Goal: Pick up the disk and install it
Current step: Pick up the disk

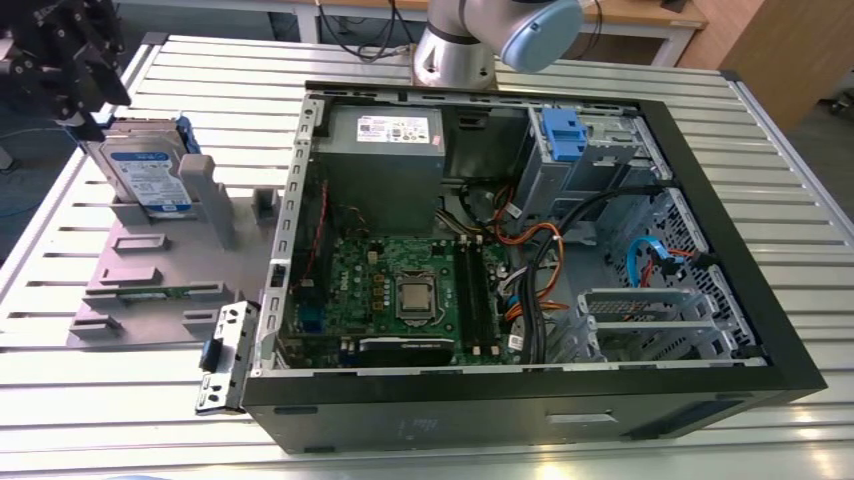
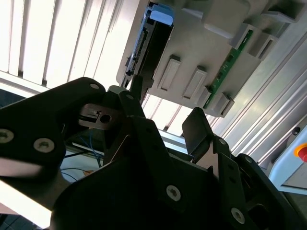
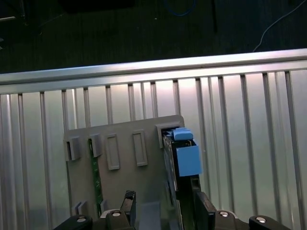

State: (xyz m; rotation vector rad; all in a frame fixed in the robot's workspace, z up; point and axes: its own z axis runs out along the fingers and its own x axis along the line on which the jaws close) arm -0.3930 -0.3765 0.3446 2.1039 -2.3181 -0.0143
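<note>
The disk stands on edge in a grey fixture plate on the slatted table, at the exterior view's left, its blue-and-white label facing the camera. Both wrist views look along its thin edge with the blue rail. My black gripper hovers at the disk's upper end and is open. In the first wrist view my gripper straddles the disk's edge, the disk lying close to one finger; contact cannot be told. In the second wrist view my gripper sits a little short of the disk.
An open computer case fills the exterior view's right, with motherboard, cables and a drive bay with a blue latch. The arm's base stands behind it. A green memory stick sits in the fixture. A metal bracket lies beside the case.
</note>
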